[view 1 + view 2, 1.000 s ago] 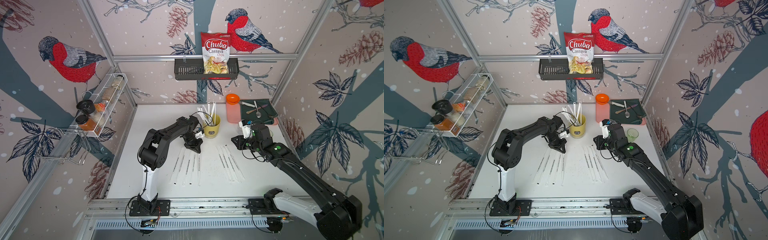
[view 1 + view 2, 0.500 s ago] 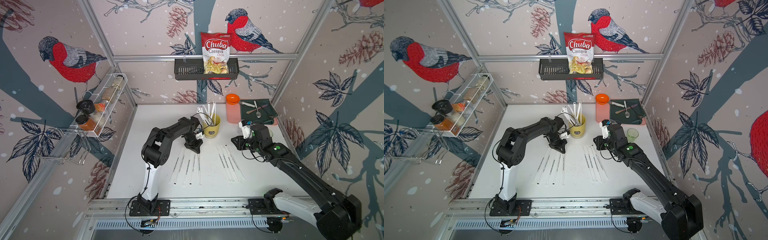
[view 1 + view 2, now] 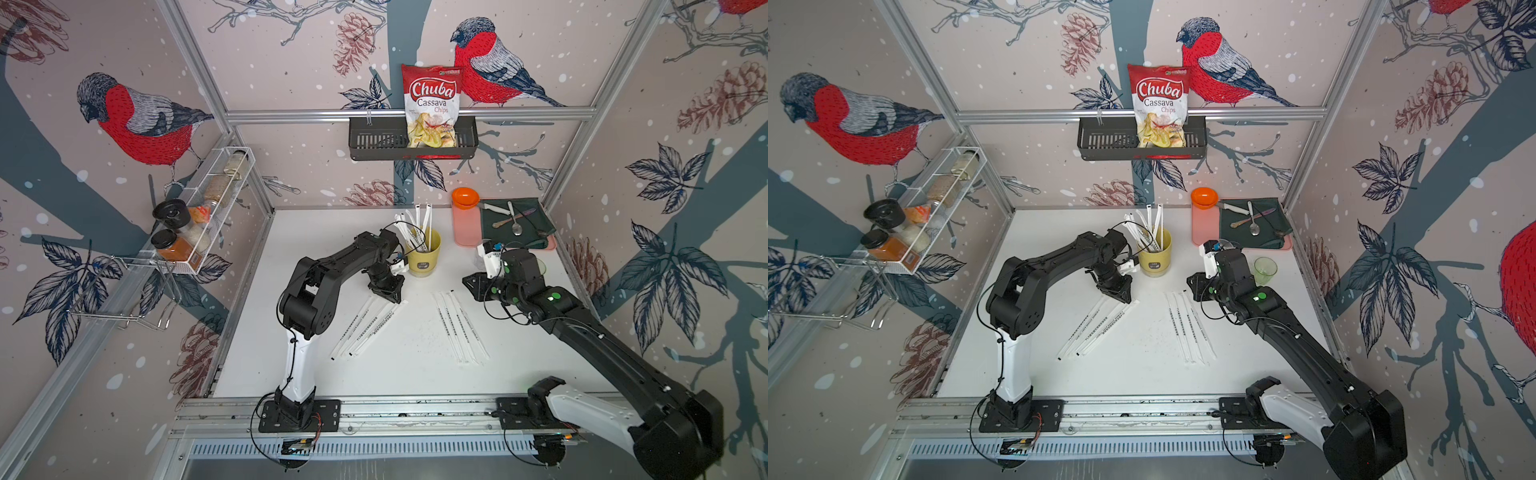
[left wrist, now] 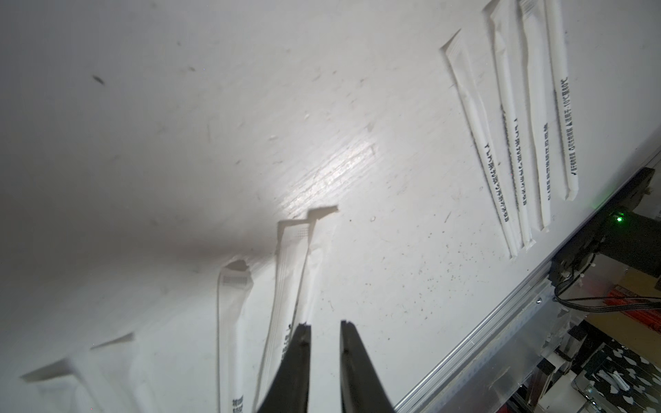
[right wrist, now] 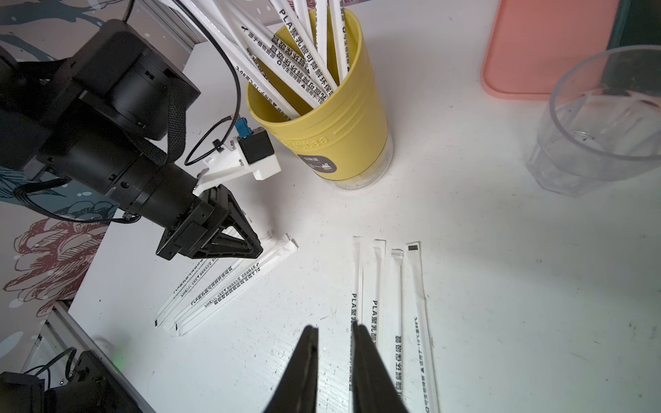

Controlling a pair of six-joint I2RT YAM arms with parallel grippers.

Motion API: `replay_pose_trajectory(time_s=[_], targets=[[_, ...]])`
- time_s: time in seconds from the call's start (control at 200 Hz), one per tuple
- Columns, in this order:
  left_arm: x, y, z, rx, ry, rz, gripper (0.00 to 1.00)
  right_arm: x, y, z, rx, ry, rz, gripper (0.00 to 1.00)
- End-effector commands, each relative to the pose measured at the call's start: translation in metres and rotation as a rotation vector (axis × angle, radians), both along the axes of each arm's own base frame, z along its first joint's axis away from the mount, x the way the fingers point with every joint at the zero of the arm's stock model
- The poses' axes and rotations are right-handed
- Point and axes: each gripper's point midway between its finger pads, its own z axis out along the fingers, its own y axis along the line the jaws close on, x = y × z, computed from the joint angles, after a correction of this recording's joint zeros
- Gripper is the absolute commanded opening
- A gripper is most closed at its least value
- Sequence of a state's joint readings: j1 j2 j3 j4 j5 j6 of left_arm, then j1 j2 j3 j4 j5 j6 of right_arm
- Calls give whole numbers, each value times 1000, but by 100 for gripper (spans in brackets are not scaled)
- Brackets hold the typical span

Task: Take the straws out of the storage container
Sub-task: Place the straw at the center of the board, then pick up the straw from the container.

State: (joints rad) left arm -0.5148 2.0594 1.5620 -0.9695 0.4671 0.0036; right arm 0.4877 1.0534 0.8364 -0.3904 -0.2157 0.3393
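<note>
I judge the straws (image 5: 307, 57) light, crushable; pinch above the storage container (image 5: 332, 132) rim; left gripper (image 4: 325, 323), right gripper (image 5: 334, 327) narrowly parted, empty.

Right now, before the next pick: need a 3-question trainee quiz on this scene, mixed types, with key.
1. True or false: straws stand in the storage container.
2. Multiple choice: what sits between the fingertips of the left gripper? A) a straw B) nothing C) a pen
3. Fill in: the loose straws lie on the table in ___ separate groups.

Key: 1 true; 2 B; 3 two
</note>
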Motion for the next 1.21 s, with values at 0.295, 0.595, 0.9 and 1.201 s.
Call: replay_pose_trajectory(time_s=[0.295,0.595,0.9,1.201], targets=[[-15,11,13,12,-72,67,20,1,8,10,35,-18,15,22],[3,9,83,-150,-339,192,20,16,22,26,39,-54,22,28],[59,52,173,-261,-764,402,22,73,49,48,19,-96,-9,35],[57,73,224,-401,-1016,460,30,148,75,42,-46,-115,-50,34]])
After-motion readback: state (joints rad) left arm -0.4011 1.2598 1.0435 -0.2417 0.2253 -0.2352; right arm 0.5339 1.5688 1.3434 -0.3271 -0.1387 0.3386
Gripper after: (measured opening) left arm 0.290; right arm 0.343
